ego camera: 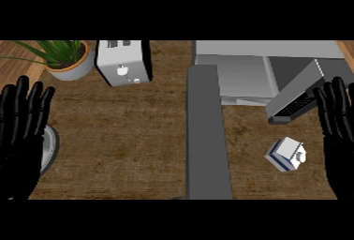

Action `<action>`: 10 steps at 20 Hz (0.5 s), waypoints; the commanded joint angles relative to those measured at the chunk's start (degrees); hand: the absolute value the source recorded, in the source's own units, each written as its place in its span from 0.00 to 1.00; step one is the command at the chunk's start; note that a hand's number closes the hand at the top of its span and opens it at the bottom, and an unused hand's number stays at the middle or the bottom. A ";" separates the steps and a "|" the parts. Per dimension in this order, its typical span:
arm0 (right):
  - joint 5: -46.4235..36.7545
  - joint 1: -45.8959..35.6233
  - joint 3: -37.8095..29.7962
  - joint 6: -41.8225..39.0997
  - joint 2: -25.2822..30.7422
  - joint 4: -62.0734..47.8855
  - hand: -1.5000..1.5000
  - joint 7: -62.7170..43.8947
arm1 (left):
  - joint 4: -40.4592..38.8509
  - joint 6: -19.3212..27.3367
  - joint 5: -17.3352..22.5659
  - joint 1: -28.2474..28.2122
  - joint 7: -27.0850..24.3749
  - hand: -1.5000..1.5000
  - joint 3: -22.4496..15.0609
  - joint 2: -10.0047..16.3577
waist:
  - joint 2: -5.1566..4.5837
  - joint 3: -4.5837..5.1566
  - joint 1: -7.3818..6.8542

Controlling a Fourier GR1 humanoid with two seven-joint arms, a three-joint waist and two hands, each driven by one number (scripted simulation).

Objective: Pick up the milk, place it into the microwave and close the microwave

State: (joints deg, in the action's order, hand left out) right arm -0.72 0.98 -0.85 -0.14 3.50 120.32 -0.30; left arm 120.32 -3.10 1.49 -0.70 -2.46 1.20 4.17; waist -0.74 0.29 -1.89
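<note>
Your brown worktop [124, 140] fills the view. The microwave [235, 70] sits at its far right, and its door [207, 140] is already swung out as a long grey slab running toward you down the middle. Both hands are at the edges with fingers straight and apart, holding nothing: the left hand [19, 140] at the left edge, the right hand [339, 140] at the right. A toaster [123, 63] and a potted plant [66, 58] stand at the far left, out of your way.

The milk [286, 154] is a small white carton with a blue band. It lies askew on the worktop, right of the open door, in front of the microwave and near your right hand.

The pickup hasn't started, so use the right hand. Turn it to match the carton's skewed sides before closing round it. Then lift high enough to pass the angled grey panel [297, 101] just behind the carton.
</note>
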 commanded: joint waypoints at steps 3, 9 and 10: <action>-7.46 -2.67 -1.18 6.74 -2.11 -3.17 0.00 2.15 | -4.80 0.70 1.00 4.97 1.69 0.00 2.51 0.54 | 0.65 -0.29 2.02; -19.25 -3.42 5.93 18.89 -3.47 0.12 0.00 -9.84 | -11.06 -0.30 5.60 2.57 2.09 0.00 6.54 0.66 | 0.76 -0.24 1.86; -20.60 -4.51 8.19 20.76 -3.47 -0.16 0.00 -10.55 | -3.73 -1.38 8.13 -0.37 5.64 0.00 7.29 1.74 | 0.84 -0.27 1.52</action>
State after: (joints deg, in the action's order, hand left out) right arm -16.32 -2.73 3.34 15.75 0.46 119.40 -6.42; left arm 113.19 -3.25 5.65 1.77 -0.32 6.22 4.93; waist -0.09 0.08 -0.25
